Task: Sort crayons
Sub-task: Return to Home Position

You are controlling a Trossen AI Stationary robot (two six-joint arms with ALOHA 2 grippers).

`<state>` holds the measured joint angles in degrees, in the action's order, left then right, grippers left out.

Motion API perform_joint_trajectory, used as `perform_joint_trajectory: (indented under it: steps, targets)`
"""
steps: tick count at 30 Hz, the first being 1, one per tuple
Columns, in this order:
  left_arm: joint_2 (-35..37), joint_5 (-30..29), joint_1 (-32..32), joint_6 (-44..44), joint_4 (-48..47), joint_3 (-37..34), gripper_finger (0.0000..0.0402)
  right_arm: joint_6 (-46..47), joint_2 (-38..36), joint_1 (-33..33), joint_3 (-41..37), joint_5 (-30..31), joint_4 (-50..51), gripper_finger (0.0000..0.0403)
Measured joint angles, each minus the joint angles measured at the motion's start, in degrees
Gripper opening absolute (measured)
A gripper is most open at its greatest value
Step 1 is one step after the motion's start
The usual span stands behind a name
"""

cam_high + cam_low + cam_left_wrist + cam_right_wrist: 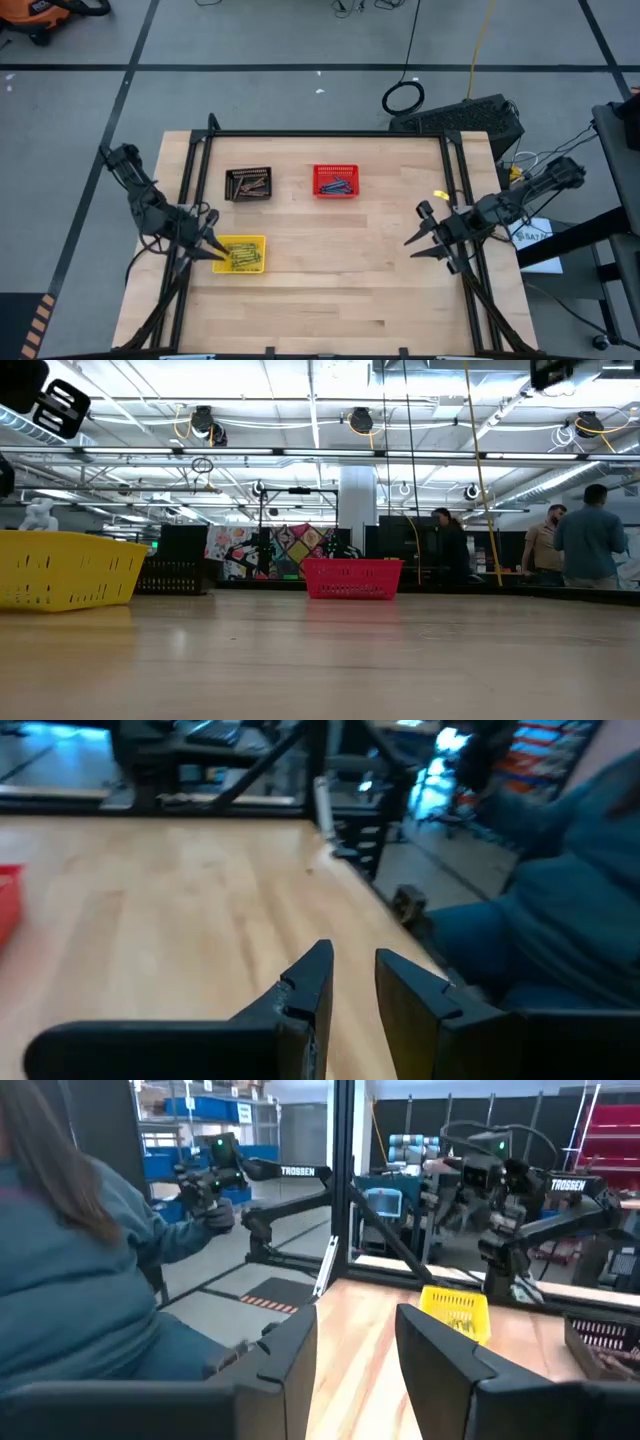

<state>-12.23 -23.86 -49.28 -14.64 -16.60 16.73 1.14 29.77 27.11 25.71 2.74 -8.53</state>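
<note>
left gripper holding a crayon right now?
No, in the left wrist view the left gripper is empty, its jaws apart with nothing between them.

Brown crayons (248,185): thin sticks, jumbled, lying flat in black basket (228,186), far half of table, my left side. Blue crayons (336,186): small bunch, lying crosswise in red basket (316,181), just beside black one, approx. mid-table. Yellow-green crayons (240,257): loose heap in yellow basket (263,256), nearer front edge, my left. Can't count any group.
</note>
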Motion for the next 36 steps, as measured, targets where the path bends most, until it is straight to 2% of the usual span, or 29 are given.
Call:
perform_joint_trajectory:
  steps: [7,13,16,21,30,36]
  targets:
    - [2.21,7.02,0.0,2.0,5.43,-4.18,0.0082,-1.05,-5.83,0.0,-15.02,-0.04,-13.15,0.0125]
    - [2.69,7.35,0.0,2.36,5.93,-4.96,0.0082,-1.06,-8.92,0.0,-22.79,-0.08,-17.98,0.0125]
    - [2.69,7.35,0.0,3.58,5.88,-4.96,0.0082,-1.02,-9.71,-0.02,-23.88,-1.28,-18.31,0.0125]
    - [2.69,7.42,0.01,5.73,5.44,-4.96,0.0082,-2.99,-9.69,-0.02,-23.95,-8.81,-17.62,0.0125]
    - [2.69,7.62,0.0,7.07,5.31,-4.96,0.0082,-0.69,-9.72,-0.02,-24.08,-8.7,-15.47,0.0125]
    - [2.69,13.29,0.0,7.78,6.21,-5.69,0.0082,-0.04,-9.69,-0.02,-24.13,-8.65,-13.27,0.0125]
